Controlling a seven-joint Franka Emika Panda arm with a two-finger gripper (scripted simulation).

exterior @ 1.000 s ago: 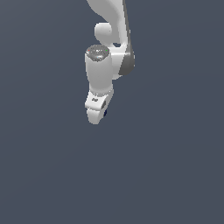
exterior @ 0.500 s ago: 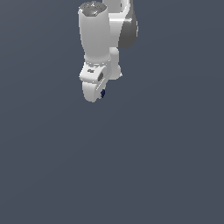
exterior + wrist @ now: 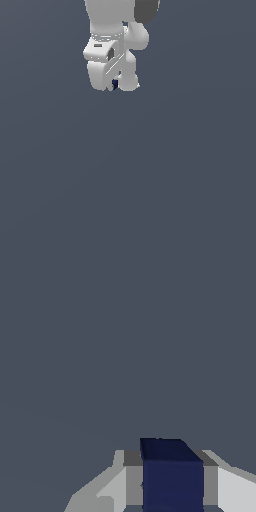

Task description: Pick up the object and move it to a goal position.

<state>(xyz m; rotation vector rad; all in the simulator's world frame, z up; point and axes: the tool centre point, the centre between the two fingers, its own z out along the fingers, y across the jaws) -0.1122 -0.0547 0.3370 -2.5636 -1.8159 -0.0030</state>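
The object is a tiny dark navy-blue cube (image 3: pixel 114 84), seen as a small dark patch between the two white fingers in the exterior view. In the wrist view the cube (image 3: pixel 170 476) sits large between the grey-white fingertips (image 3: pixel 227 488), which press on both its sides. My white gripper (image 3: pixel 115 86) is shut on the cube and holds it high in the exterior view, well above the grey floor. The arm rises out of the frame's top edge. No goal marker shows in either view.
A plain dark grey-blue surface (image 3: pixel 150 190) fills the rest of both views. No other objects, walls or edges show.
The gripper has risen steadily toward the top of the exterior view, carrying the cube, and has turned at the wrist. The cube stays between the fingers.
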